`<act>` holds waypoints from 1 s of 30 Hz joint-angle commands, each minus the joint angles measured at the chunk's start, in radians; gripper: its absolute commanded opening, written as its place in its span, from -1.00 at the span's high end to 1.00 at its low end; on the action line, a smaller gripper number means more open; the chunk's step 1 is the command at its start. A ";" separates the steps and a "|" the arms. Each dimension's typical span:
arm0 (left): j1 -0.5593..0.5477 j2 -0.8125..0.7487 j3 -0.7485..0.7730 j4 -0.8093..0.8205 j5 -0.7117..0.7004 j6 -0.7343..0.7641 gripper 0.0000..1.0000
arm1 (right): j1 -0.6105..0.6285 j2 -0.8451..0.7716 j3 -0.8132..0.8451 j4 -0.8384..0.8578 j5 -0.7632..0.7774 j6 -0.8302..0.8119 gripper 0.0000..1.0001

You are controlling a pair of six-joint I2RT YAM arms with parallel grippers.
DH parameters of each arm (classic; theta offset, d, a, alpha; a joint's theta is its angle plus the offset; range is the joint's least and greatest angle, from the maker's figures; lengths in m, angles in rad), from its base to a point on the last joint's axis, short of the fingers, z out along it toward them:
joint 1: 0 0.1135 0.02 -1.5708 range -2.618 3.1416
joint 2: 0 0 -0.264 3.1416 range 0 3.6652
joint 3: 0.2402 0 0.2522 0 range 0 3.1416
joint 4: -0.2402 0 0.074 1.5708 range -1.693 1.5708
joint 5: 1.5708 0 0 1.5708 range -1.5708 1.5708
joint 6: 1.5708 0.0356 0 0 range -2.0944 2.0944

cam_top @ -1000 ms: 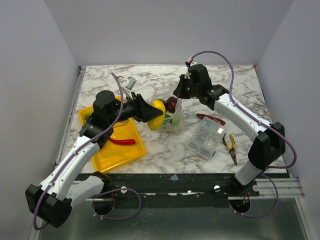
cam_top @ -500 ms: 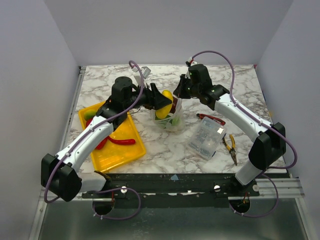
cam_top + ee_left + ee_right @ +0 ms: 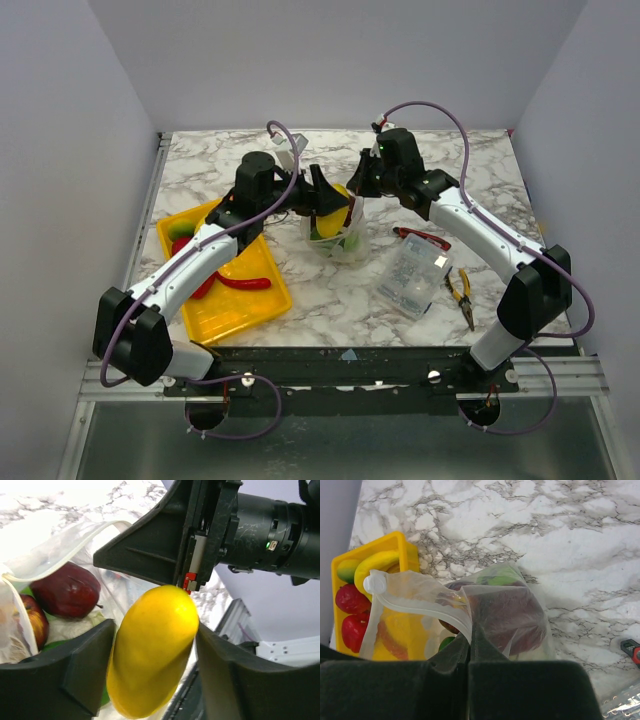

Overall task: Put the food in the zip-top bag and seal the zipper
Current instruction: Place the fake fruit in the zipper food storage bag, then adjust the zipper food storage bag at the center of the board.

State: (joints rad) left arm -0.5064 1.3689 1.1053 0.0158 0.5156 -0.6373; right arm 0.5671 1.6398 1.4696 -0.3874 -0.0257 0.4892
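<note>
My left gripper [image 3: 155, 655] is opening to let go of the yellow lemon [image 3: 152, 650] over the open mouth of the clear bag [image 3: 340, 240]; the lemon also shows in the top view [image 3: 336, 203]. Two dark red fruits [image 3: 67, 590] and some green food lie inside the bag. My right gripper [image 3: 469, 635] is shut on the bag's mouth edge, pinching the whitish zipper strip [image 3: 420, 607] and holding it up. A red chili [image 3: 245, 283], a banana [image 3: 377, 562] and red fruits [image 3: 347, 600] lie in the yellow tray [image 3: 225, 300].
A clear plastic box [image 3: 413, 275] lies right of the bag. A red-handled tool [image 3: 422, 237] lies beyond it, and yellow-handled pliers [image 3: 460, 292] lie right of the box. The tray sits at the left front. Grey walls stand close on three sides.
My left arm has swung right and away from the tray, carrying the lemon to just above the bag's mouth. The right gripper has kept its hold on the bag.
</note>
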 commanded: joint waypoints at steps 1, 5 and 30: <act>-0.003 -0.013 0.018 0.002 -0.059 0.009 -0.67 | -0.009 -0.020 -0.002 -0.003 0.002 -0.004 0.99; -0.003 -0.038 0.018 -0.014 -0.071 0.029 -0.88 | -0.008 -0.019 -0.004 0.001 -0.006 -0.001 0.99; 0.012 -0.266 -0.254 -0.212 -0.217 0.096 -0.22 | -0.007 -0.018 -0.013 0.008 -0.031 0.000 0.99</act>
State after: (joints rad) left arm -0.4984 1.0836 0.8913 -0.2276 0.3149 -0.5240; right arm 0.5671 1.6398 1.4696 -0.3866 -0.0307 0.4892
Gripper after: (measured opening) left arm 0.669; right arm 0.006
